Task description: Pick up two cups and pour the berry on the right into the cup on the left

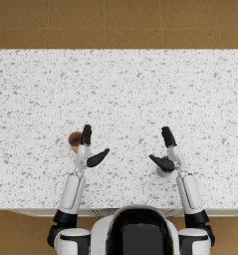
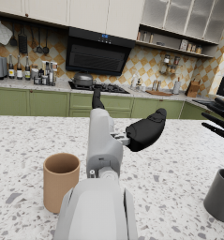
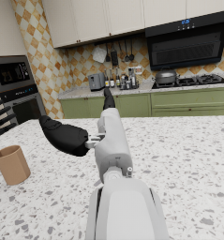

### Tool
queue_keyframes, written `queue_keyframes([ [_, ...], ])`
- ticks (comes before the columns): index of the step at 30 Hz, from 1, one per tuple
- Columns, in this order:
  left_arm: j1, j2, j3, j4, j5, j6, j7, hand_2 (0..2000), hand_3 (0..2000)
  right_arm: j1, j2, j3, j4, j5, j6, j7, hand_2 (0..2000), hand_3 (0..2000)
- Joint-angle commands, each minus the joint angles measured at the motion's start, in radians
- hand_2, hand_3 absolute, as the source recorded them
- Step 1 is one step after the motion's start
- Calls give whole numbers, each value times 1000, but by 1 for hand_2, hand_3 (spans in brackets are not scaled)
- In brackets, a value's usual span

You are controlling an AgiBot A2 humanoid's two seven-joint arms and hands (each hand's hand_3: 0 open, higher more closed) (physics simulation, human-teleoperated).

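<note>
- Tan cup [image 1: 74, 141] standing upright on the speckled stone counter [image 1: 118, 89], just beside the left hand [image 1: 89, 149] on its outer side — apparently not touched; open mouth up, nothing visible inside from the left wrist view.
- Dark grey cup [image 1: 164, 172] upright under and just beside the right hand [image 1: 167, 151], mostly hidden by it in the head view; only part of the wall showing at the edge of the left wrist view. Berry not visible in any view — presumably inside this cup.
- Left hand: spread wide, thumb well apart from the straight fingers, nothing held.
- Right hand: likewise wide open, thumb splayed inward, nothing held; contact with the grey cup not clear.
- Handling, as a judgement: both cups small, rigid, smooth-walled and likely light — easy to tip or skid on the polished stone if nudged from one side only.
- Best hold: around the side wall at mid-height, thumb opposite the fingers, mouth left clear for pouring.
- Grey cup tapered, narrower at the base — a grip too low may slip upward; firm wrap advised.
- Berry likely small and loose; slow tilt over the tan cup's mouth, rims close together, to avoid a bounce-out.
</note>
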Motion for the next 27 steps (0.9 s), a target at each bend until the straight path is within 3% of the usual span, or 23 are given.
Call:
queue_keyframes([
  [1,0,0,0,0,0,0,0,0,0,0,0,0,0,0,0,0,0,0],
  [13,2,1,30,16,0,0,0,0,0,0,0,0,0,0,0,0,0,0],
  [14,-11,-3,-10,-8,0,-29,-28,0,0,2,-1,30,-16,0,0,0,0,0],
  [18,-85,-13,-162,-69,0,-82,-82,0,0,-105,38,-59,95,0,-73,74,0,0],
  [27,-134,8,-276,-8,250,-100,-100,0,0,-303,65,-203,181,251,-98,100,0,0],
])
